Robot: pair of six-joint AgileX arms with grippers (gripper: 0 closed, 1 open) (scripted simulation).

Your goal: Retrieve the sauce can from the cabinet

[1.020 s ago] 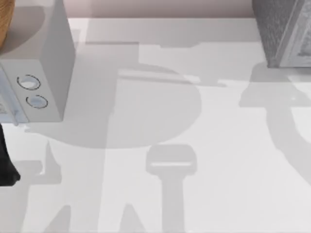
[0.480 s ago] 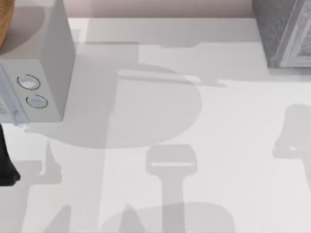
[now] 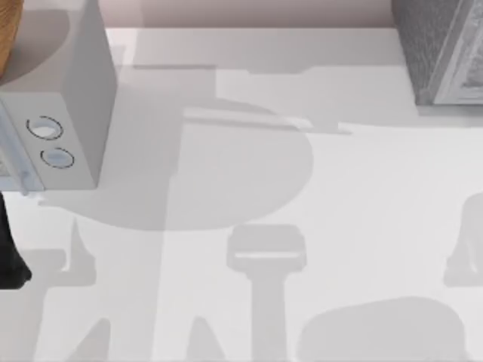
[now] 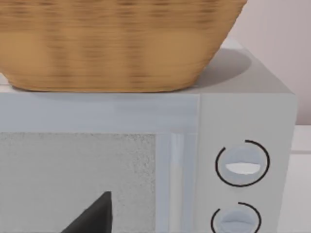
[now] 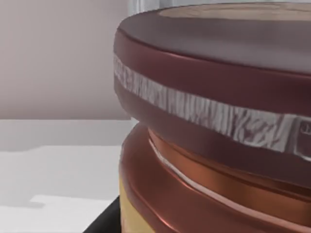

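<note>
Two boxes bracket the table [image 3: 355, 188] from above — the white box with two round dials [image 3: 56, 113] at the left edge, a woven basket [image 4: 116, 43] on its roof, and the dark speckled cabinet [image 3: 434, 45] at the far right corner. Right up against the right wrist camera sits the sauce can [image 5: 218, 121] — dark red rim band, coppery collar, a sliver of yellow label — and whether the right hand is closed on it, I cannot tell. Left arm [image 3: 9, 256] is parked at the left edge, facing the white box.
</note>
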